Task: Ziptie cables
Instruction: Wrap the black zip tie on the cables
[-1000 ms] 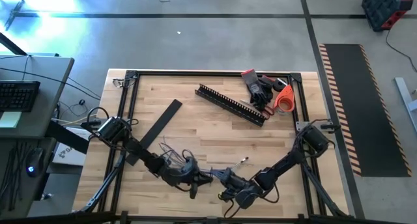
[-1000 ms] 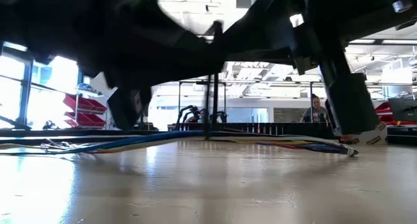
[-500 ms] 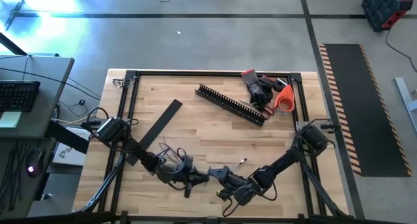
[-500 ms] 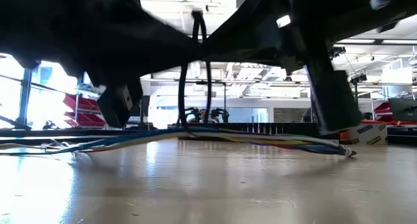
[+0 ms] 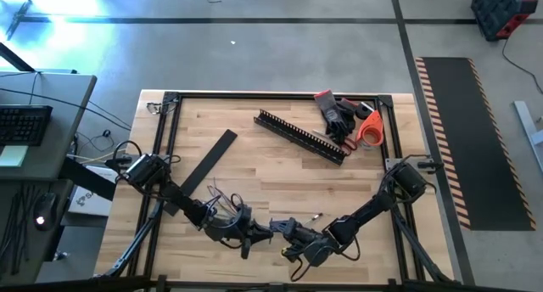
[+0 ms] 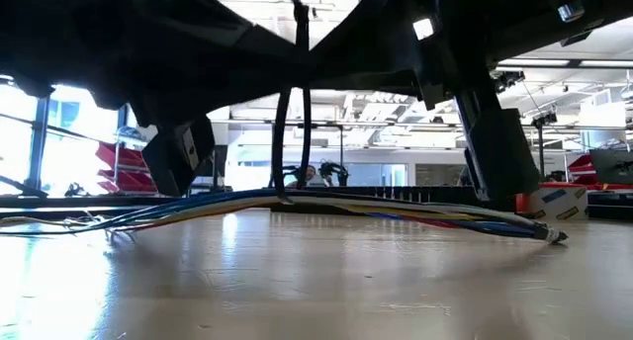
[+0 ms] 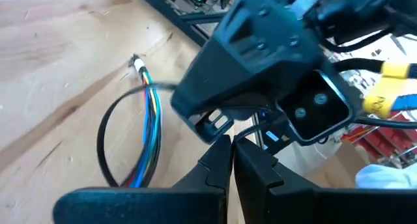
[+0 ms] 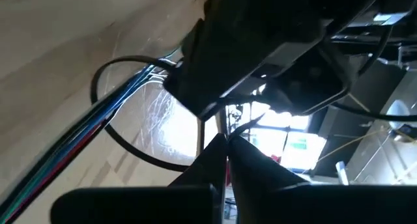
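Two hands meet nose to nose at the near edge of the surface [image 5: 280, 182], just left of its middle: the left hand [image 5: 261, 233] and the right hand [image 5: 280, 231], each clenched tight. Between them rises a thin black zip tie [image 6: 294, 132], looped around the cables [image 6: 396, 210]; from the wrist views each hand seems to pinch part of that tie, though what exactly sits between the fingers is hard to tell. The cables lie in a long, flat, multicoloured bundle along the near edge, lifted slightly where the loop circles them, with the tipped ends resting on the wood.

The loop is wide and slack, so I'd worry the tie could slip out of a pinch when pulled, or that a few strands might slide free before it tightens, leaving a partial bundle. With the hands this close, a small misjudged pull could knock one against the other.

Pale wood planks in a black frame make up the surface. A comb-toothed channel [image 5: 301, 135], dark gloves [image 5: 337, 114] and something orange [image 5: 369, 128] sit toward the far right corner, a flat black strip [image 5: 212, 158] toward the left. Beyond is grey floor, a desk with a keyboard [image 5: 24, 124], and a bright workshop with red shelving [image 6: 124, 162].
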Controlling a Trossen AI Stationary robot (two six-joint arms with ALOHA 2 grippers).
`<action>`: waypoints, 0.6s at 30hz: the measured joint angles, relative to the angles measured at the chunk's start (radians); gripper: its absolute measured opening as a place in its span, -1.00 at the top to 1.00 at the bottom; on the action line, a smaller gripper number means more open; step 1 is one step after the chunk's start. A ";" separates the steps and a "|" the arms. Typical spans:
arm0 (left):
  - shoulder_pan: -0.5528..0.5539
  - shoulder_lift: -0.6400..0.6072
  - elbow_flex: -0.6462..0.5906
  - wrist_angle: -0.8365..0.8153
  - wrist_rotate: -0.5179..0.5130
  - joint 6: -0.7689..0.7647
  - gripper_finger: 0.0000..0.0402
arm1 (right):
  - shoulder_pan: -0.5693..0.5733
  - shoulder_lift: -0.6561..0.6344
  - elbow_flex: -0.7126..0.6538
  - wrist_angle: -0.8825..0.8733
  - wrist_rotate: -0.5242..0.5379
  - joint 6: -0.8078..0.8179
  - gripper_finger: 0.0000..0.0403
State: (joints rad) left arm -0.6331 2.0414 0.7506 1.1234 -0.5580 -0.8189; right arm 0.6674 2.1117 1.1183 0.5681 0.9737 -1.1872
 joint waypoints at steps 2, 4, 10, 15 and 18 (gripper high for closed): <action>-0.001 0.009 0.000 0.000 0.003 -0.016 1.00 | 0.000 0.000 0.000 0.004 -0.004 -0.030 1.00; 0.000 0.015 0.000 0.005 0.007 -0.036 1.00 | 0.000 0.000 0.000 0.004 -0.004 -0.068 1.00; 0.000 0.043 0.000 0.042 0.030 -0.067 1.00 | -0.005 0.000 0.000 0.003 -0.013 -0.182 1.00; 0.000 0.047 0.005 0.058 0.040 -0.058 1.00 | -0.016 0.000 0.000 -0.002 -0.017 -0.207 1.00; 0.000 0.047 0.013 0.060 0.040 -0.043 1.00 | -0.020 0.000 0.000 -0.002 -0.016 -0.202 1.00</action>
State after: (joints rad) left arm -0.6334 2.0880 0.7632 1.1831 -0.5178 -0.8614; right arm 0.6472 2.1117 1.1183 0.5663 0.9581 -1.3893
